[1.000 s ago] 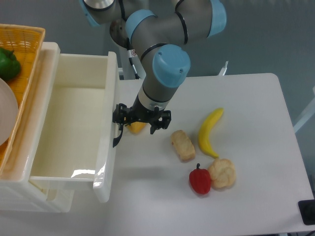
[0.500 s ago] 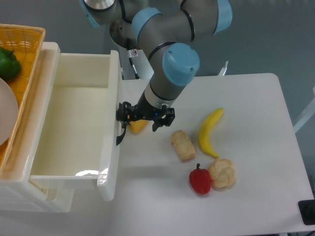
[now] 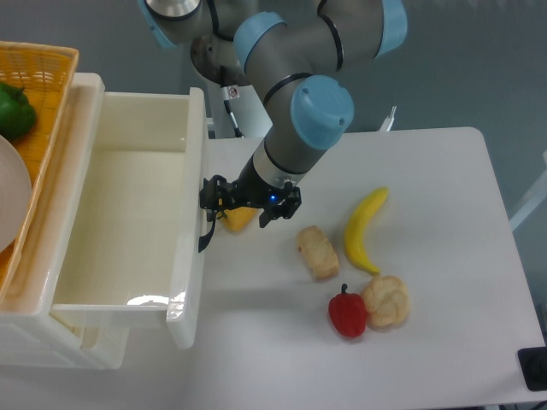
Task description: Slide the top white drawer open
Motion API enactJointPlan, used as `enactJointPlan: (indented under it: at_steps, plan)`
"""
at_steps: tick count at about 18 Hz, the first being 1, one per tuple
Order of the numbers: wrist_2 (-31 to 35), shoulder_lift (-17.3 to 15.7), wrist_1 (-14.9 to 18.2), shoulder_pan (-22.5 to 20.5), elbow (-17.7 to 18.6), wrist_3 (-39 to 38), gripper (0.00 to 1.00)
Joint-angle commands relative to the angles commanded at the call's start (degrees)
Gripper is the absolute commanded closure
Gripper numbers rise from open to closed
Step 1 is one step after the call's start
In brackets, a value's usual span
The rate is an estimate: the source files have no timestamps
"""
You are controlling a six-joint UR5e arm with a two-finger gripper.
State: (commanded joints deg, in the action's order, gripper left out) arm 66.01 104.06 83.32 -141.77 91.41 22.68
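The top white drawer (image 3: 128, 224) stands pulled far out of the cabinet, and its deep inside is bare. On its front panel (image 3: 195, 154) the black curved handle (image 3: 205, 234) faces the table. My gripper (image 3: 208, 196) reaches in from the right at the handle's upper end, its black fingers spread open at the bar. The arm's blue and grey wrist (image 3: 320, 115) hangs above it.
A yellow item (image 3: 240, 218) lies partly hidden under the gripper. To the right are a bread piece (image 3: 318, 253), a banana (image 3: 363, 229), a red pepper (image 3: 348, 313) and a pastry (image 3: 386, 301). On the cabinet, an orange basket (image 3: 43, 68) holds a green pepper (image 3: 15, 111) and a white plate (image 3: 7, 205).
The arm's wrist has shifted right and slightly up. The drawer front came a little further out over the second, then eased back a touch with the gripper still at the handle.
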Motion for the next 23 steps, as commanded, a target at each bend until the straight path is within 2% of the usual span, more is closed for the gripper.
enactJointPlan:
  at_steps: [11,15,19,21,23]
  plan:
    - [0.5,-0.6,-0.9,-3.8,-2.4,1.3,0.0]
    - [3.9,-0.6,-5.3,-4.4,-2.7,4.2,0.0]
    - [9.1,-0.5,-8.4,-4.5,-3.3,15.3,0.0]
    - [13.6,-0.4,-8.4,-4.5,-3.2,23.0,0.0]
    - [15.9,-0.3,-8.5,-4.4,-2.5,26.4,0.0]
